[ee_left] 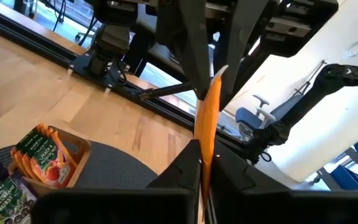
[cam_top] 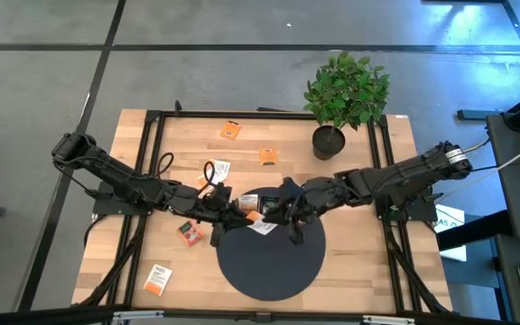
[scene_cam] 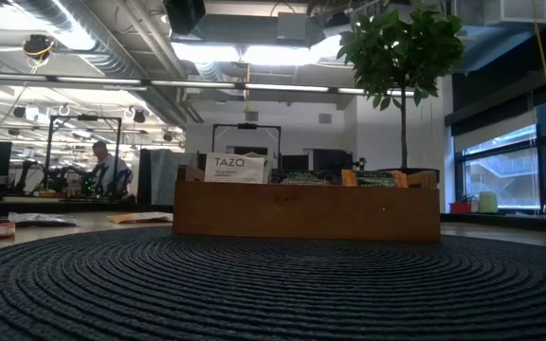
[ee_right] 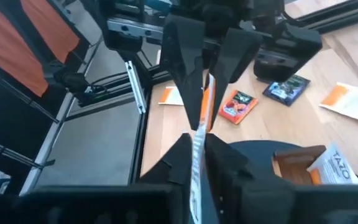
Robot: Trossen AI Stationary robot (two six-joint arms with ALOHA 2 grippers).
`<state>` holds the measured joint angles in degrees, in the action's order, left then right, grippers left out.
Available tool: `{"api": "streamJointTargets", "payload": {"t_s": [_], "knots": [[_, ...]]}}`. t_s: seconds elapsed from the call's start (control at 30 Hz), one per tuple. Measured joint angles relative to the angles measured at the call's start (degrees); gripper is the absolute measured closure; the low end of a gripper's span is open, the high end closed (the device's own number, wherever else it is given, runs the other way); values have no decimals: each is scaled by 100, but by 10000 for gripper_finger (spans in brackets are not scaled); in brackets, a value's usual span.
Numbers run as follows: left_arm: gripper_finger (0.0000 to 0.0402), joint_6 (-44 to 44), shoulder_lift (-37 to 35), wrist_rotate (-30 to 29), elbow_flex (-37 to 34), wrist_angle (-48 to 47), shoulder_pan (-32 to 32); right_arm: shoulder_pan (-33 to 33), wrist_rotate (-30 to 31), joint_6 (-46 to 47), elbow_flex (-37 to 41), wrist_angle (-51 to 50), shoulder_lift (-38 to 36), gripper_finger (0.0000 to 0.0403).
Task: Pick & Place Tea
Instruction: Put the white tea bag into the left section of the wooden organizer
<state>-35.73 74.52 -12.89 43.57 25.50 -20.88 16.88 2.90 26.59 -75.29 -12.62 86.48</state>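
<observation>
Orange sachet (ee_left: 207,127) stands edge-on, pinched at one end by the left gripper (ee_left: 202,163) and at the other by the right gripper (ee_right: 196,146), above the wooden tray (cam_top: 246,205); loose sachets (cam_top: 157,279) lie beyond.

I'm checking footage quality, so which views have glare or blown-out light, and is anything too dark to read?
Low view: ceiling lights blow out above the wooden tray; the mat is dark. Left wrist view: background behind the orange sachet is overexposed. High view: even light, but both arms merge darkly over the mat.
</observation>
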Motion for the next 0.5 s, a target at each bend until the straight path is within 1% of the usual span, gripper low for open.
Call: {"api": "streamJointTargets", "payload": {"t_s": [0.13,0.23,0.3,0.4,0.5], "knots": [[385,224,-5,139,0,-3,0,-104,-9,2,1,-10,-65,305],[393,471,-112,85,0,-80,-2,-178,81,-3,2,63,-305,285],[393,560,-303,-104,-2,-219,-17,-180,324,-62,0,74,-479,277],[388,807,-662,-534,-2,-311,-148,-116,714,-473,0,11,-705,275],[388,1224,-958,-1309,-2,-316,-430,-10,999,-993,0,188,-778,274]]}}
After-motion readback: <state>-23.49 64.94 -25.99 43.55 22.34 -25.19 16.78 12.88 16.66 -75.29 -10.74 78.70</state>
